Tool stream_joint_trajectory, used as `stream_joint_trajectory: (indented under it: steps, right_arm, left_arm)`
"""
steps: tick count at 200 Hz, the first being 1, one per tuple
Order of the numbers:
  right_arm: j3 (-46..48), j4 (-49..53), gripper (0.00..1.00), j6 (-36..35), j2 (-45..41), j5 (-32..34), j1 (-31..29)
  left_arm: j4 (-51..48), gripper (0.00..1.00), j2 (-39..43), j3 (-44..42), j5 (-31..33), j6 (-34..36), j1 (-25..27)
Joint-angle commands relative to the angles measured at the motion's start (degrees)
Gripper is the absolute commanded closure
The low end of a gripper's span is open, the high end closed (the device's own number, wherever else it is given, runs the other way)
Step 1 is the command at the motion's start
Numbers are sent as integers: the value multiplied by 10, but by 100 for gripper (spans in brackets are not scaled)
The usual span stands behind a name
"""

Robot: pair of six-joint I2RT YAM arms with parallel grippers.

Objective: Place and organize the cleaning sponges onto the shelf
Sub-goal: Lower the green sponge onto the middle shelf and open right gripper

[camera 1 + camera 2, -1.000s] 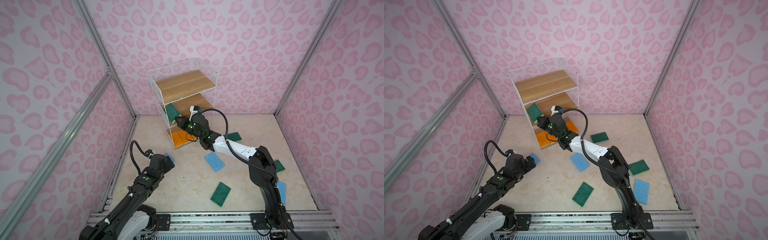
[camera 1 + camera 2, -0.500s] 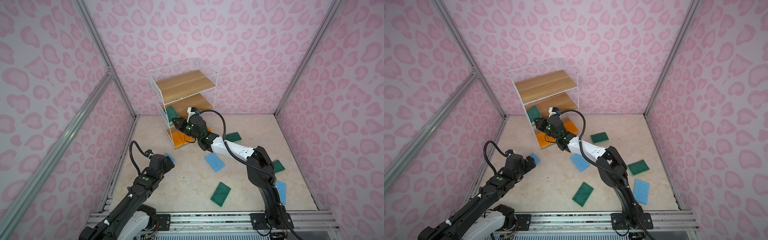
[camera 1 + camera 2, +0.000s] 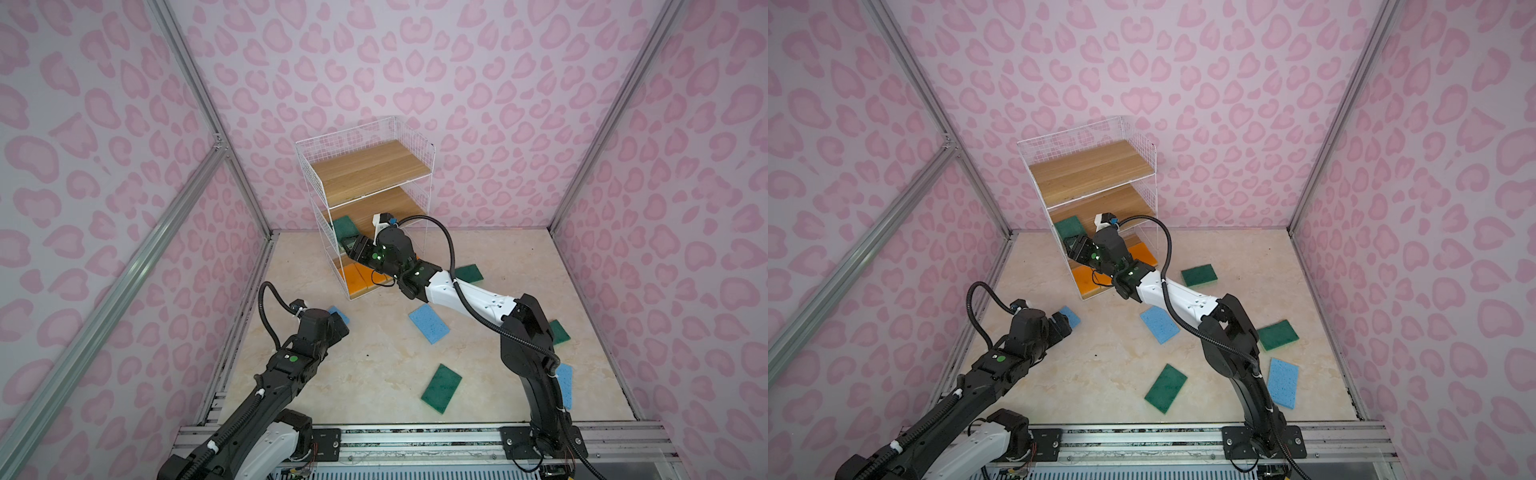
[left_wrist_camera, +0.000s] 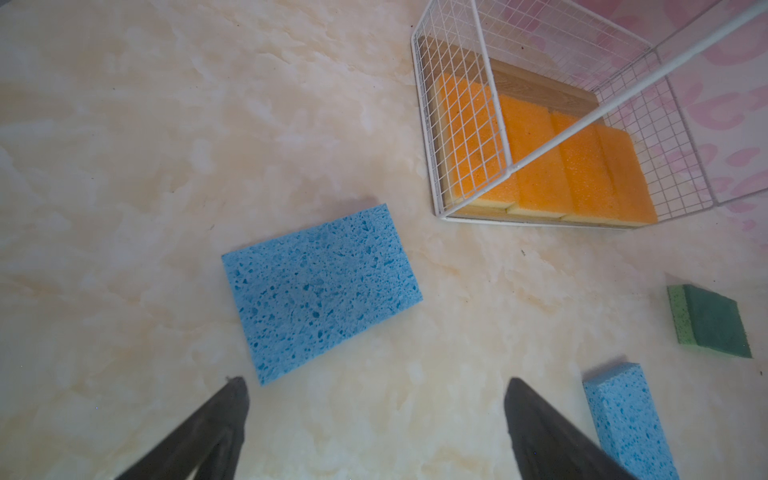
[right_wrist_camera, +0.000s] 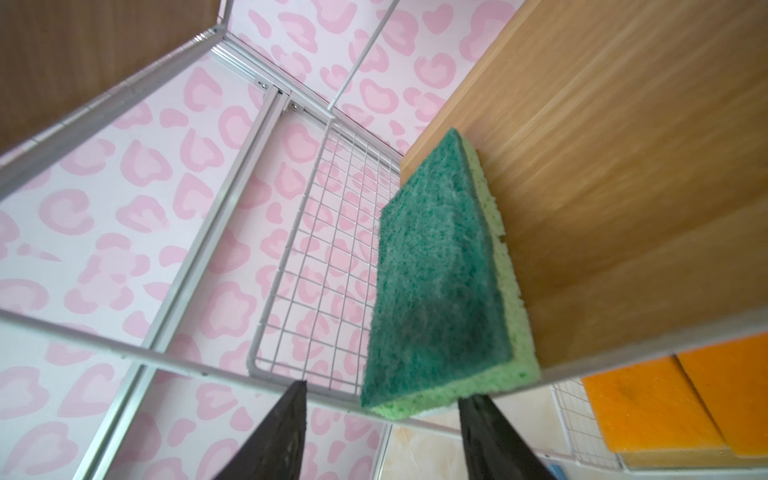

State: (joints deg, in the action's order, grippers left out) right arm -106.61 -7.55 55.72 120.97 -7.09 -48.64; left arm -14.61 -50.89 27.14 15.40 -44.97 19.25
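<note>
Five are sitting on the shelf [image 3: 365, 166]: four orange sponges [image 4: 540, 166] on its bottom board, one green sponge [image 5: 436, 270] on the middle, right gripper [image 5: 387, 392] gaping empty at it. Six are waiting beside the shelf, left gripper [image 4: 377, 381] hovering wide over one blue sponge [image 4: 320, 291].

In both top views, the left gripper [image 3: 341, 327] covers most of a blue sponge [image 3: 334, 310]; the right arm [image 3: 521, 328] hides part of a green sponge [image 3: 560, 332] and a second blue sponge [image 3: 566, 386]. Wire of the shelf [image 3: 316, 183] does not obscure the right gripper [image 3: 349, 245].

The wire shelf [image 3: 345, 141] has wooden boards [image 3: 370, 170]; the blue sponge [image 4: 320, 286] looks porous.
</note>
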Motion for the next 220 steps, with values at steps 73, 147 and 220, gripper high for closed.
stream_joint_trajectory:
  steps: [73, 147, 220]
  right_arm:
    - [-11, 95, 22, -62, -21, -12, -3]
    - [75, 66, 20, -66, -78, -32, 0]
    - [129, 33, 70, -62, -110, -34, 13]
  left_arm:
    - [-6, 3, 13, 5, 6, -6, 0]
    - [0, 3, 6, 5, 7, -3, 0]
    - [0, 3, 2, 9, 10, 0, 0]
